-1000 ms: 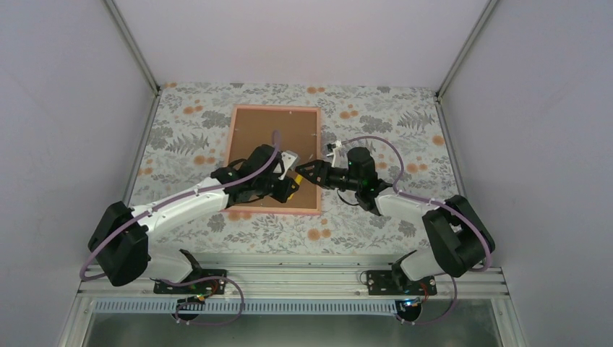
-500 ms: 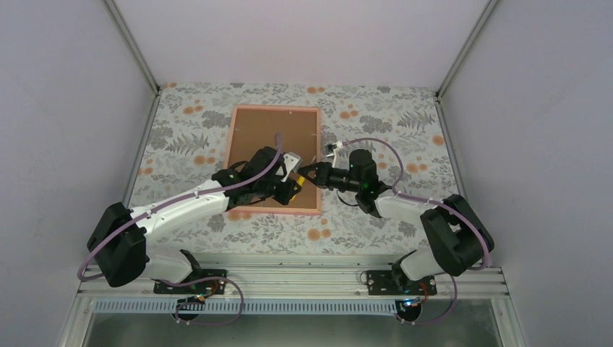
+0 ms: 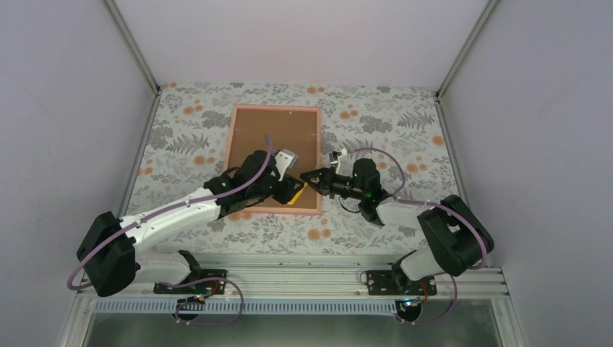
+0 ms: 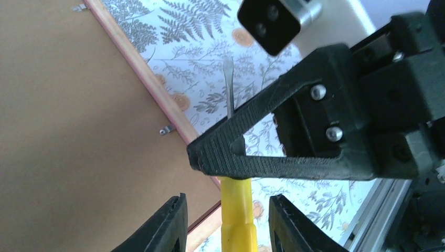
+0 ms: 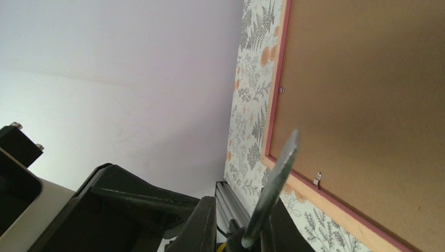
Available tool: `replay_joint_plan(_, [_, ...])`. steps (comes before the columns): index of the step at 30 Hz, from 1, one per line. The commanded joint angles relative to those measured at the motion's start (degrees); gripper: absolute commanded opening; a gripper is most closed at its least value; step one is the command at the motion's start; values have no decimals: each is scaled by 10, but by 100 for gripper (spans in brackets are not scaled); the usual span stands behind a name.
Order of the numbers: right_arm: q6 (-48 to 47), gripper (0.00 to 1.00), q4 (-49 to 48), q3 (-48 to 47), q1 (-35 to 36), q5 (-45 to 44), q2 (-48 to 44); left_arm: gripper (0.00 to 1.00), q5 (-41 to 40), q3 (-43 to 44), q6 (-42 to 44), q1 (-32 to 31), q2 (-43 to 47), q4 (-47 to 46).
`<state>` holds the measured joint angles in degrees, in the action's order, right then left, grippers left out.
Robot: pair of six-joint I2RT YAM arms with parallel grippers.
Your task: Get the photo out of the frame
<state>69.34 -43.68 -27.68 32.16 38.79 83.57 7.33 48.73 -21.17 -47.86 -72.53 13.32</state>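
Fingers of the left gripper (image 4: pixel 226 199), black ribbed plastic, stand spread either side of the yellow handle of a screwdriver (image 4: pixel 239 223). The right gripper (image 5: pixel 239 210) pinches it at the foot of its flat steel blade. Both are above the near right corner of the frame (image 3: pixel 275 108), pink wooden rim, face down on fern-print cloth (image 3: pixel 376 116). Brown backing board (image 3: pixel 267 134), under metal clips (image 4: pixel 166 129), hides the photo.

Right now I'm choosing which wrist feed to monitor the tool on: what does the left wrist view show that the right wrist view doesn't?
Left wrist only: the yellow screwdriver handle between the fingers of the left end effector, a gap either side, with a finger of the right end effector crossing in front.
Right wrist only: the flat face of the blade, seen between that end effector's own fingers.
Both: the blade, brown backing board, pink frame edge, metal clips, floral cloth.
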Motion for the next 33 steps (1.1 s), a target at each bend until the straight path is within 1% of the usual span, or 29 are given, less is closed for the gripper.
replay_joint_plan(1, [82, 4, -76, 22, 1, 1, -10, 43, 2, -29, -25, -2, 14, -85])
replay_joint_plan(5, [120, 4, -103, 40, 2, -16, -17, 49, 10, -49, -44, -4, 16, -126])
replay_joint_plan(9, [134, 4, -107, 45, 1, -27, -23, 51, 18, -69, -57, -7, 19, -160])
replay_joint_plan(15, [147, 4, -115, 50, 2, -35, -26, 50, 23, -81, -65, -13, 4, -180])
replay_joint_plan(20, [150, 4, -114, 55, 2, -42, -31, 44, 16, -88, -69, -19, -2, -190])
replay_joint_plan(29, [156, 4, -112, 61, 3, -49, -34, 37, 5, -82, -67, -23, -12, -196])
replay_joint_plan(33, [156, 4, -112, 61, 5, -52, -35, 31, 4, -87, -73, -25, -16, -202])
